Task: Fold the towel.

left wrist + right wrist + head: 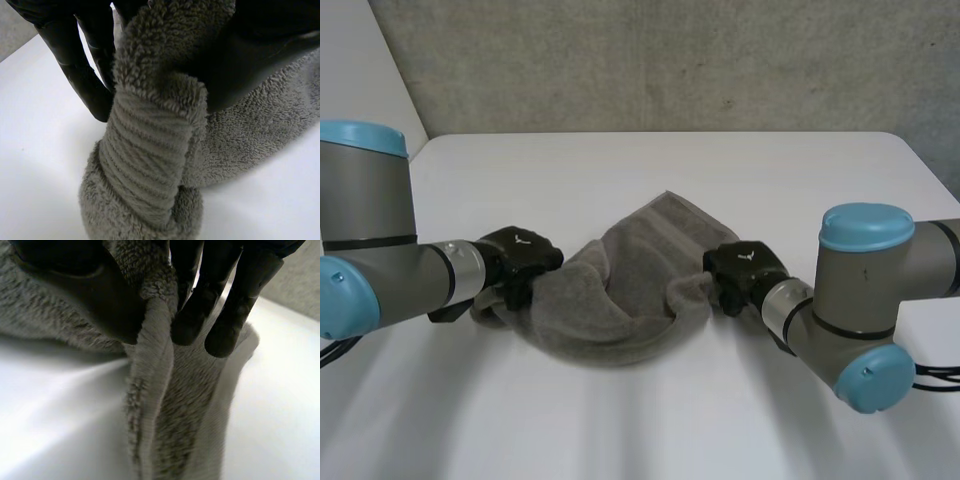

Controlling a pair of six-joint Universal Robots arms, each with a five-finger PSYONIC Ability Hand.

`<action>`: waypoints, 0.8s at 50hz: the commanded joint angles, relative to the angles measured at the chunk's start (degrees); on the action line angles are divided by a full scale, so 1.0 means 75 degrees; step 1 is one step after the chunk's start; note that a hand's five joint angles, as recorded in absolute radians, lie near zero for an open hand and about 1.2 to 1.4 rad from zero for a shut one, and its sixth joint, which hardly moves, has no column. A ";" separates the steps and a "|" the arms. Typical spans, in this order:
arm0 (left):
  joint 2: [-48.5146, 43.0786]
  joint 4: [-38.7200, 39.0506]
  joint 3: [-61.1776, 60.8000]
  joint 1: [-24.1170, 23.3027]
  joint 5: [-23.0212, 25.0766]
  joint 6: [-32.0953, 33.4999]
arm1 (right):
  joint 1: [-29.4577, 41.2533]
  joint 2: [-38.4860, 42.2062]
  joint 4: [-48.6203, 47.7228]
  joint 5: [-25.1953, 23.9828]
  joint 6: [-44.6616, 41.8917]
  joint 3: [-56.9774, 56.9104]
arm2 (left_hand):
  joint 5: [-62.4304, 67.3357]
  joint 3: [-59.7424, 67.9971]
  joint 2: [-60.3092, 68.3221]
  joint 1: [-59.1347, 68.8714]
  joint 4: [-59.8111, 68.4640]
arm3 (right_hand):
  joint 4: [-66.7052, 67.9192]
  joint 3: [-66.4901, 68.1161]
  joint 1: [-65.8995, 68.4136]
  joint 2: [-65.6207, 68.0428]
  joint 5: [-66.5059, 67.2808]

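A grey towel [620, 290] lies bunched in the middle of the white table [650, 180], sagging between my two hands. My left hand [520, 262] is at its left end, fingers [85, 75] and thumb [250, 55] pinching a ribbed corner of the towel [150, 150] that hangs down from the grip. At the towel's right end my right hand [740, 272] pinches a fold of the towel [155, 370] between its thumb [95, 295] and fingers [200, 315]. Both gripped ends are raised a little off the table.
The far corner of the towel [670, 205] points toward the back of the table. A grey wall [670, 60] stands behind the table's back edge. Bare white table surface [650, 420] lies in front of the towel.
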 commanded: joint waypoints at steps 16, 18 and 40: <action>0.1786 0.6168 0.0717 -0.0116 -0.2322 -0.3409 | -0.0088 -0.2267 -0.5436 0.0368 -0.0257 -0.0865 | -0.1884 -0.0979 -0.0537 -0.0050 -0.0847 | 0.0435 0.0460 0.0443 0.0549 0.0446; 0.1763 0.6122 0.0658 -0.0151 -0.2358 -0.3409 | -0.0088 -0.2337 -0.5225 0.0368 -0.0280 -0.0912 | -0.1884 -0.0979 -0.0537 -0.0050 -0.0847 | 0.0435 0.0460 0.0443 0.0549 0.0446; 0.1352 0.5359 -0.3421 -0.0233 -0.2253 -0.2695 | -0.0064 -0.0697 -0.0865 -0.1015 -0.2787 0.0013 | -0.5066 -0.4160 -0.3718 -0.3232 -0.4029 | 0.0435 0.0460 0.0443 0.0549 0.0446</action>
